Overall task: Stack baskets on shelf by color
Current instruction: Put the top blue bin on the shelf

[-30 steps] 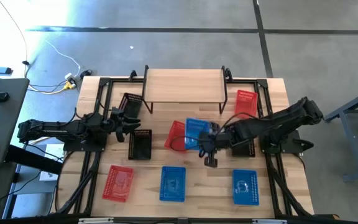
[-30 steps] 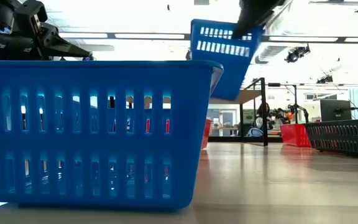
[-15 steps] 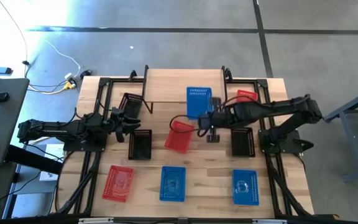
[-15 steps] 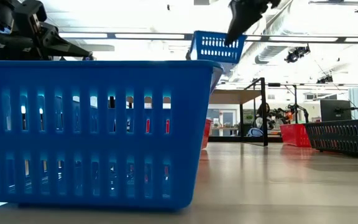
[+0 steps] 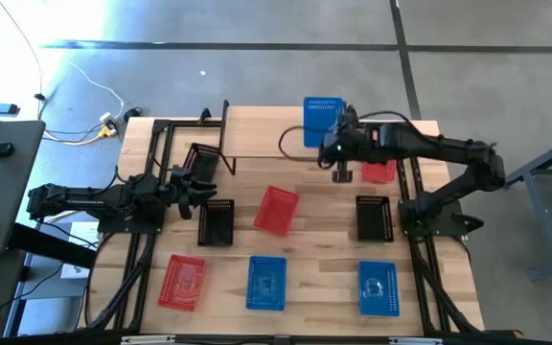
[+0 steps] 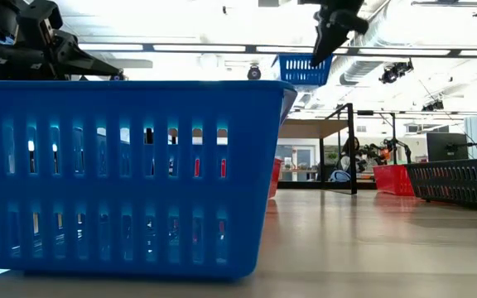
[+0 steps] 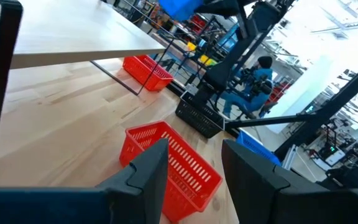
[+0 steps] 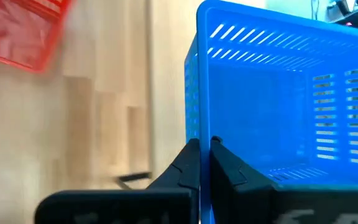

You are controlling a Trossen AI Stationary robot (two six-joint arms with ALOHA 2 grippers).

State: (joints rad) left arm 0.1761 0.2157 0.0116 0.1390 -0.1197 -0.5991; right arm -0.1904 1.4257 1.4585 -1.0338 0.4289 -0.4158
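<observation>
Right arm stretched out long across the table toward the far side, wrist reaching in over the right end of the low shelf with the light wooden plank top and thin black legs (image 5: pixel 266 132). Right gripper (image 5: pixel 338 144) is pinched together on the near wall of a blue plastic mesh basket (image 5: pixel 322 121), rim sandwiched between the two dark fingers (image 8: pixel 191 163). The held basket hangs in the air above the shelf's right portion, mouth tipped sideways toward the overhead camera, body lying on the far side of the jaws. From table height it shows high up under the gripper, clear of the plank.

Left arm sits low at the table's left side, forearm level, left gripper (image 5: pixel 202 184) pointing toward the middle with its fingers apart and nothing between them. Just beside it are two black mesh baskets: one by the shelf's left legs (image 5: pixel 202 159), one nearer the front (image 5: pixel 217 222).

A red mesh basket (image 5: pixel 276 210) lies tilted mid-table, in front of the shelf. Another red one (image 5: pixel 379 172) sits on the table just beside the right gripper, and a black one (image 5: pixel 373 218) is in front of that. Along the front edge: red (image 5: pixel 182 282), blue (image 5: pixel 266 283), blue (image 5: pixel 378 287).
</observation>
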